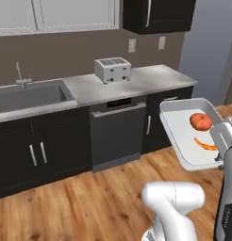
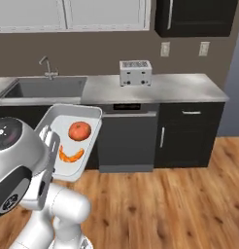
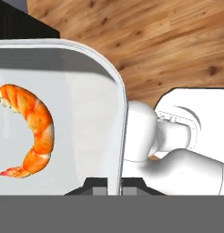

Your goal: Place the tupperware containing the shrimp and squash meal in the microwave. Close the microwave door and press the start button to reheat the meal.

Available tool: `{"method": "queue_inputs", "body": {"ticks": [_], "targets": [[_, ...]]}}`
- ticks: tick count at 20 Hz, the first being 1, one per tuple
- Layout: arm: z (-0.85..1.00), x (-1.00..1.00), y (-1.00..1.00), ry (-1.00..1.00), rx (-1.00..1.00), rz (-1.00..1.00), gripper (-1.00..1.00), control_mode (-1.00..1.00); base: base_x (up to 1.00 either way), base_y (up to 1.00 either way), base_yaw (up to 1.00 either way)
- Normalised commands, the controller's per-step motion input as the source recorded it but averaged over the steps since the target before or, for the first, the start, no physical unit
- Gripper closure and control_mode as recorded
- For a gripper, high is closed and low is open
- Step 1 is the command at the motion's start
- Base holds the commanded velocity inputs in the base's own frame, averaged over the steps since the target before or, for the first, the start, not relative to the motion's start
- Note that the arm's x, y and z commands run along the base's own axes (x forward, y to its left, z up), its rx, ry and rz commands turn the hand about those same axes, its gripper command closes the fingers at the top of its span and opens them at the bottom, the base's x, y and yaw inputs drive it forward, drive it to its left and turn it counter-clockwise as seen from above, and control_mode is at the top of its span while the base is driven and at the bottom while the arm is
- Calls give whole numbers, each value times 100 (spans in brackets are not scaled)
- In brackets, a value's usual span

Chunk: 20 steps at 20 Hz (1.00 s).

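The tupperware (image 1: pixel 179 127) is held up in the air above the wooden floor, about level, and also appears in the right base view (image 2: pixel 58 124) and the hand view (image 3: pixel 82 113). In it lie the round red-orange squash (image 1: pixel 201 121) (image 2: pixel 79 131) and the curved orange shrimp (image 1: pixel 205 145) (image 2: pixel 71 155) (image 3: pixel 34 132). My gripper (image 3: pixel 114 184) is shut on the tray's rim, one finger on each side of the raised edge. The hand (image 1: pixel 225 137) (image 2: pixel 47 140) grips the tray's near short end. The microwave and its door are out of view.
A grey counter (image 1: pixel 146 80) runs along the back wall with a toaster (image 1: pixel 112 69) on it and a sink (image 1: pixel 28 96) at the left. Below are a dishwasher (image 1: pixel 117 134) and dark cabinets (image 2: pixel 189 133). Wooden floor (image 2: pixel 179 204) lies in front.
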Motion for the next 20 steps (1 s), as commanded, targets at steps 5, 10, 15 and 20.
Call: {"method": "queue_inputs", "body": {"ticks": [5,10,15,20], "targets": [[0,0,0,0,0,0,100,100,79,6,-54],[0,0,0,0,0,0,100,100,67,1,-58],[0,0,0,0,0,0,100,100,70,0,-56],[0,0,0,0,0,0,100,100,78,3,-52]]}}
